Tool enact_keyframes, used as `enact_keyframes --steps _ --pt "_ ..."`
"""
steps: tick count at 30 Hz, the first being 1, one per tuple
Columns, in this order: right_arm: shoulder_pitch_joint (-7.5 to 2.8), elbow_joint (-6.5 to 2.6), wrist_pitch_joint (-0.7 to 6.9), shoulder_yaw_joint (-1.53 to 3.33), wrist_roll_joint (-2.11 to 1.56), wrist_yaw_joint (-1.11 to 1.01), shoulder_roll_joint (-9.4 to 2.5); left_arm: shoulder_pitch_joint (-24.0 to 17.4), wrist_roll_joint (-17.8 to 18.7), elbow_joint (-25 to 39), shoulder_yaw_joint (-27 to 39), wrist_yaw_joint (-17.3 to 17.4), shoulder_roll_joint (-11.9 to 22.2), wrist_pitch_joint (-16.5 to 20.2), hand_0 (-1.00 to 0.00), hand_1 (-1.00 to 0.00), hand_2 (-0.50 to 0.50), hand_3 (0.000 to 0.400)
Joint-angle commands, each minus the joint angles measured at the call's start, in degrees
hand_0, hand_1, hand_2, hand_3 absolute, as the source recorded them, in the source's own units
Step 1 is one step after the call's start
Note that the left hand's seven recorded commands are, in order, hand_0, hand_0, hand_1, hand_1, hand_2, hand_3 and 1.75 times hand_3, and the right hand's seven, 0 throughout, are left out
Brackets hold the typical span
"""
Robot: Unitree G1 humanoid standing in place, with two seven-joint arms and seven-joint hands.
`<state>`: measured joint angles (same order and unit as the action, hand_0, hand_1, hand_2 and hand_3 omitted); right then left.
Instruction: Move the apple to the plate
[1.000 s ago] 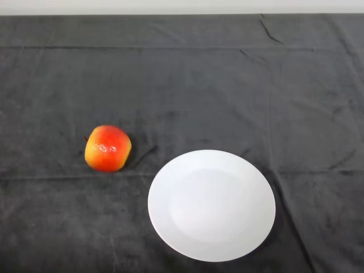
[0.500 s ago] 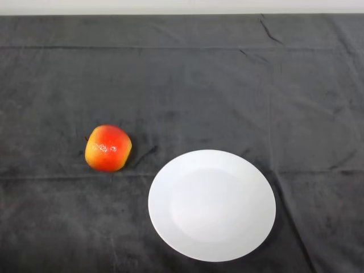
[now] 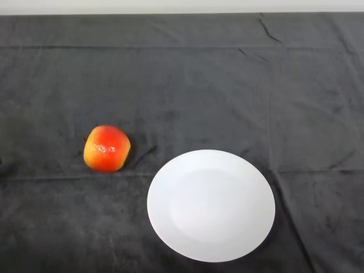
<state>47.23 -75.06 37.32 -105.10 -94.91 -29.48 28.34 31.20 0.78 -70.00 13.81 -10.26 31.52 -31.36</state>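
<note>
A red and yellow apple rests on the dark cloth at the left of the head view. A round white plate lies to its lower right, bare, with a small gap of cloth between its rim and the apple.
The dark cloth covers the whole table, with a few creases. The table's far edge runs along the top of the view.
</note>
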Motion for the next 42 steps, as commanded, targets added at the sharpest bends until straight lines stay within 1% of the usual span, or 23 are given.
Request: enact_keyframes --steps 1,10,17,28,42 --pt "-0.03 -0.08 0.47 -1.08 0.15 0.09 1.74 2.60 -0.97 1.49 -1.84 1.63 -0.72 -1.68 0.00 0.00 0.00 0.000" --pt "-0.03 -0.08 0.46 -1.07 0.15 0.09 1.74 3.43 -2.09 0.85 -4.49 8.63 -2.46 -4.43 0.00 0.00 0.00 0.000" --pt "-0.03 -0.08 0.46 -1.07 0.15 0.09 1.74 4.45 -3.46 0.25 -6.60 11.36 -4.49 -5.61 0.00 0.00 0.00 0.000" --pt "-0.03 -0.08 0.46 -1.07 0.15 0.09 1.74 5.83 -5.72 -0.59 -9.48 13.24 -7.03 -6.95 0.00 0.00 0.00 0.000" --pt "-0.03 -0.09 0.47 -1.08 0.14 0.08 1.74 7.63 -8.34 -1.27 -12.33 12.20 -9.87 -7.78 0.00 0.00 0.00 0.000"
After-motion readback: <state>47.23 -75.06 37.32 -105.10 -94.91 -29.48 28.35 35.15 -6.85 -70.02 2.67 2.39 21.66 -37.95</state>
